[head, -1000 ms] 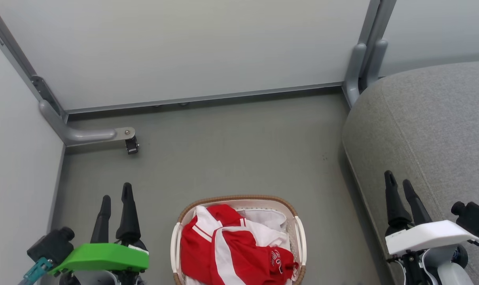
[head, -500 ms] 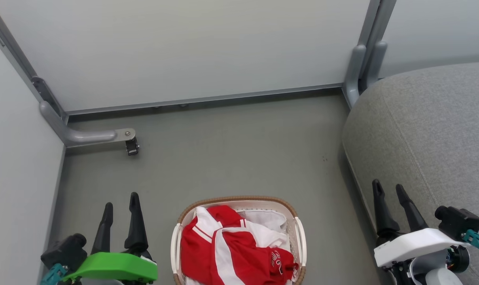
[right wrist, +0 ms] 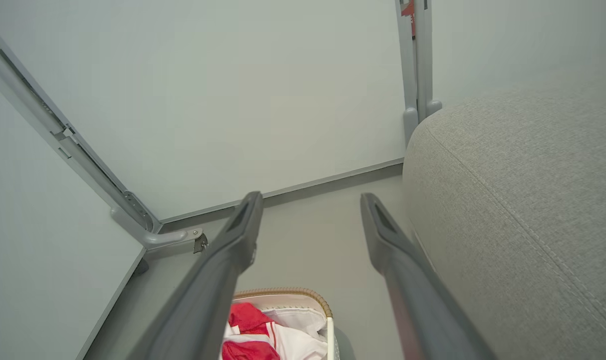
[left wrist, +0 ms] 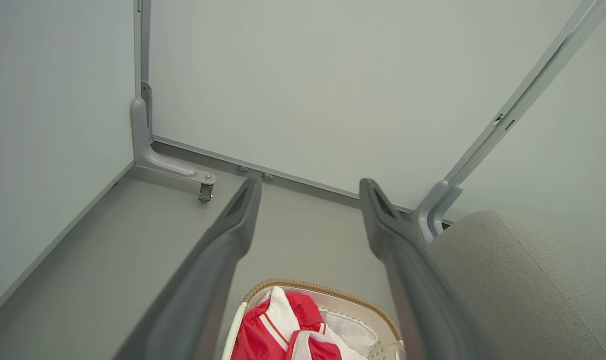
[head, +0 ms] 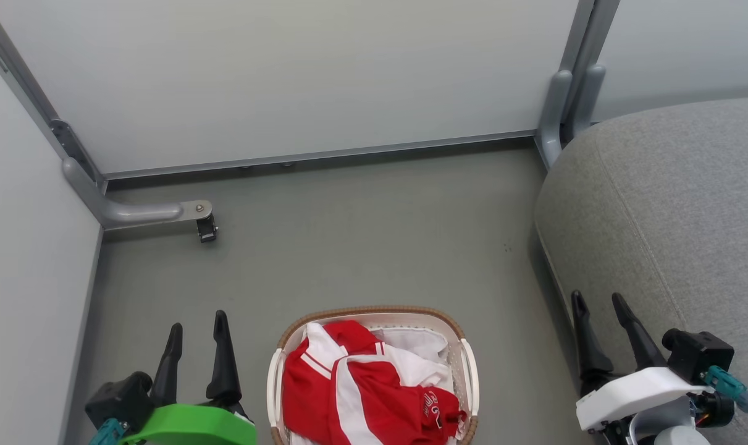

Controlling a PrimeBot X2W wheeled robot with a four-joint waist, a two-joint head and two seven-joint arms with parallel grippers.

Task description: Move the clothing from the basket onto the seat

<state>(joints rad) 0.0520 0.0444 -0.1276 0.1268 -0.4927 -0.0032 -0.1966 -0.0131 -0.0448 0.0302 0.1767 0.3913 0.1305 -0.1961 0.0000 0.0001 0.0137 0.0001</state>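
The red and white clothing point(head: 367, 389) lies bunched in the white basket point(head: 470, 371) with the brown woven rim, on the floor at the bottom centre of the head view. The clothing point(left wrist: 275, 330) point(right wrist: 247, 330) and the basket point(left wrist: 333, 295) point(right wrist: 303, 296) also show low in both wrist views. The grey seat point(head: 670, 216) point(left wrist: 523, 280) point(right wrist: 523, 200) rises at the right. My left gripper point(head: 197, 321) point(left wrist: 308, 187) stands open left of the basket, holding nothing. My right gripper point(head: 597, 300) point(right wrist: 308, 200) is open right of the basket, at the seat's near edge.
Pale partition walls point(head: 287, 80) close off the back and the left. A grey metal foot with a small caster point(head: 205, 228) juts out at the back left. A grey post point(head: 565, 105) stands by the seat's far corner. Grey floor point(head: 374, 235) lies beyond the basket.
Both grippers have drawn back toward the bottom of the head view and a little inward, toward the basket. The right gripper's fingers have stayed open. Basket and clothing have not moved.
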